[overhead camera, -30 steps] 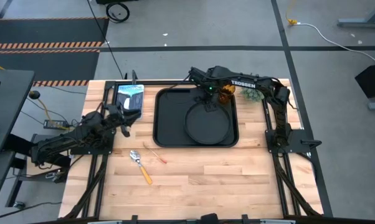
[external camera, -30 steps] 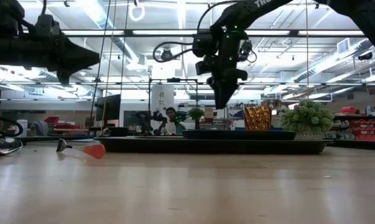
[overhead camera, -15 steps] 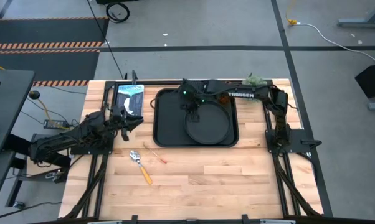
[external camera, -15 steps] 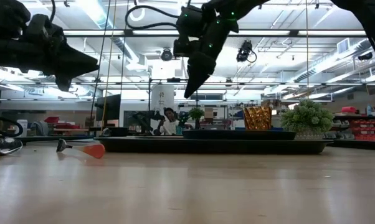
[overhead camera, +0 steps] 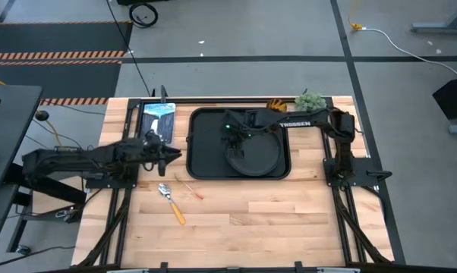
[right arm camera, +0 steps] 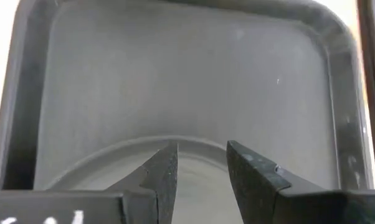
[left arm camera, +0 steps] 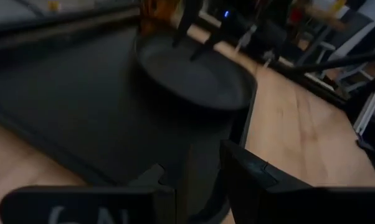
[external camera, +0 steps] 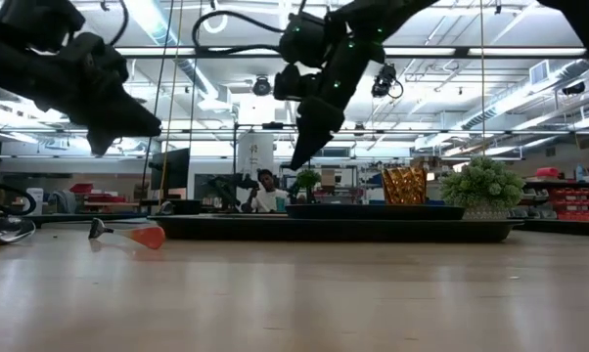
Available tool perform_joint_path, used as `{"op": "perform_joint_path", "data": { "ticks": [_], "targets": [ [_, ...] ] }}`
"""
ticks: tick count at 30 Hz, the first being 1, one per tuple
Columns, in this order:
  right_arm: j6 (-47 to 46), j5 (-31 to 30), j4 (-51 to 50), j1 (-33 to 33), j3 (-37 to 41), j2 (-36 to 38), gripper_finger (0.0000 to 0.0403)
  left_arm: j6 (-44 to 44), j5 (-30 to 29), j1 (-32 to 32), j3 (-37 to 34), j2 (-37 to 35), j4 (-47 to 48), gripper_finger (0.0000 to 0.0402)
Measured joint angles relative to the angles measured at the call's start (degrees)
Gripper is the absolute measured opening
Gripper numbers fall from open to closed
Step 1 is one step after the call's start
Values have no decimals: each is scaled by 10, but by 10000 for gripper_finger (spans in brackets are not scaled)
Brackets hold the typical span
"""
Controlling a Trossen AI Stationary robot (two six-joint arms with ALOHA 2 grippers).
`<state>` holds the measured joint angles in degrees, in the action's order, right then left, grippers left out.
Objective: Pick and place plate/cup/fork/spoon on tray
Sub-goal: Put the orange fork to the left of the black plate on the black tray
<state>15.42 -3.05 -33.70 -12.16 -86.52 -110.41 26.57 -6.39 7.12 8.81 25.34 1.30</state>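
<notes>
The black tray (overhead camera: 206, 148) lies mid-table, and the round black plate (overhead camera: 255, 155) rests flat in its right half. The amber cup (overhead camera: 276, 105) stands at the tray's far right corner, partly hidden by my right arm. The spoon (overhead camera: 170, 201) and the slim fork (overhead camera: 190, 188) lie on the wood near of the tray's left corner. My right gripper (overhead camera: 236, 140) is open and empty above the tray, its fingers over the plate's left rim (right arm camera: 137, 152). My left gripper (overhead camera: 175, 154) is open and empty just left of the tray's left rim (left arm camera: 63, 106).
A green fuzzy plant ball (overhead camera: 310, 100) stands beside the cup at the far right. A blue-and-white packet (overhead camera: 159, 117) lies at the far left. Bare wood spreads across the near half of the table (overhead camera: 274, 220). A person (external camera: 267, 191) shows in the room behind the table.
My right gripper has swung from beside the cup toward the table's left, across the tray, and now hangs over the plate's left rim. My left gripper has moved right and a little nearer, up to the tray's left edge. The cup, plate, spoon and fork have stayed put.
</notes>
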Motion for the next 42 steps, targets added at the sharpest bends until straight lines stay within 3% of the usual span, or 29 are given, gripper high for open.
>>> {"op": "perform_joint_path", "data": {
  "ticks": [3, 10, 14, 22, 29, 35, 42],
  "targets": [
    [-17, -7, 62, 3, 50, 24, 143, 46, -4, -16, 10, 42, 5, 94],
    [-42, -109, 223, 21, 174, 87, 143, 169, -21, -64, 57, 135, 86, 94],
    [-41, -125, 331, 20, 229, 106, 143, 238, -37, -91, 101, 184, 140, 94],
    [29, -129, 576, -17, 319, 112, 143, 403, -46, -123, 211, 280, 274, 94],
    [125, -160, 769, -26, 397, 112, 143, 548, -73, -192, 290, 394, 317, 93],
    [129, -155, 829, -14, 441, 112, 143, 674, -73, -248, 357, 503, 353, 93],
    [121, -150, 829, 21, 466, 112, 143, 785, -71, -278, 479, 629, 504, 93]
  ]
}}
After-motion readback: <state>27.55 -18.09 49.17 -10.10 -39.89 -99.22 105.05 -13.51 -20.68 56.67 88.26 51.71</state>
